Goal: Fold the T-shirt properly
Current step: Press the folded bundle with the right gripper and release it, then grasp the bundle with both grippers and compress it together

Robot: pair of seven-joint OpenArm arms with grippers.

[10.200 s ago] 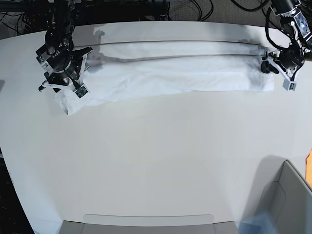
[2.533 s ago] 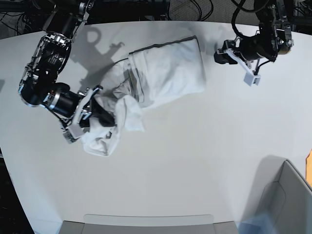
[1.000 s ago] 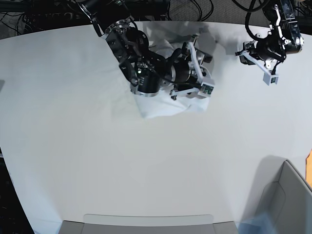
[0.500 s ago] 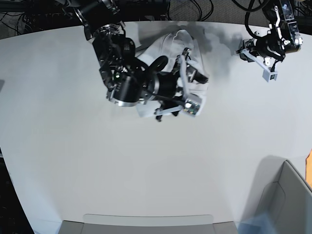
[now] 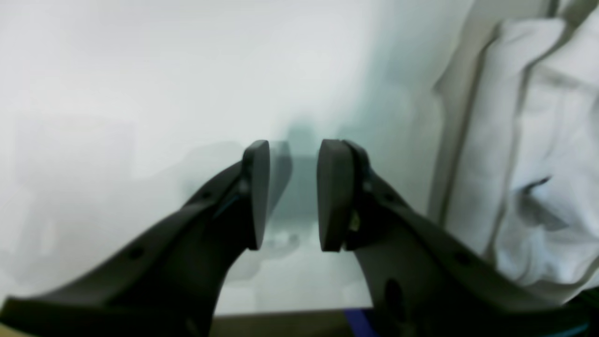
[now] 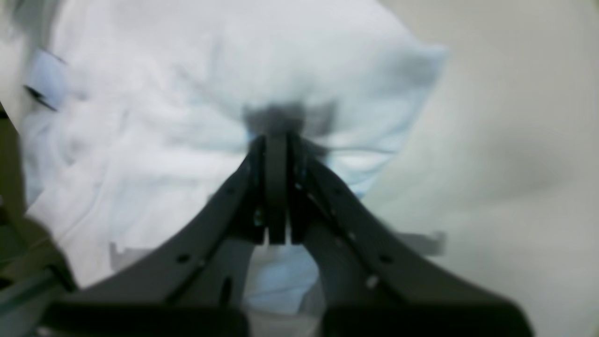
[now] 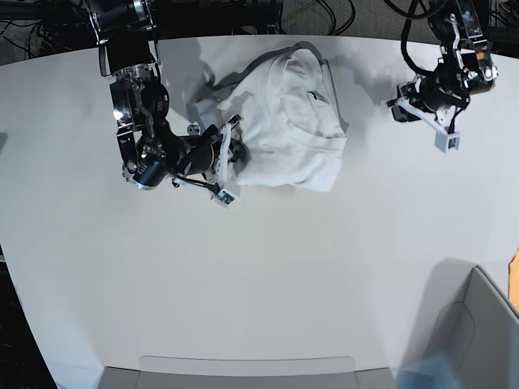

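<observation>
The white T-shirt lies as a wrinkled folded bundle at the back middle of the white table, grey collar edge showing at its top. My right gripper is at the bundle's left edge. In the right wrist view its fingers are pressed shut together above the T-shirt, with no cloth seen between them. My left gripper hovers to the right of the bundle, apart from it. In the left wrist view it stands open and empty over bare table, the T-shirt to its right.
A grey bin stands at the front right corner. A flat grey tray lies along the front edge. Dark cables and arm mounts line the far side of the table.
My right arm has drawn back to the left edge of the T-shirt and its gripper has gone from open to shut. The shirt now lies uncovered as a bundle. The left arm has moved a short way across and up.
</observation>
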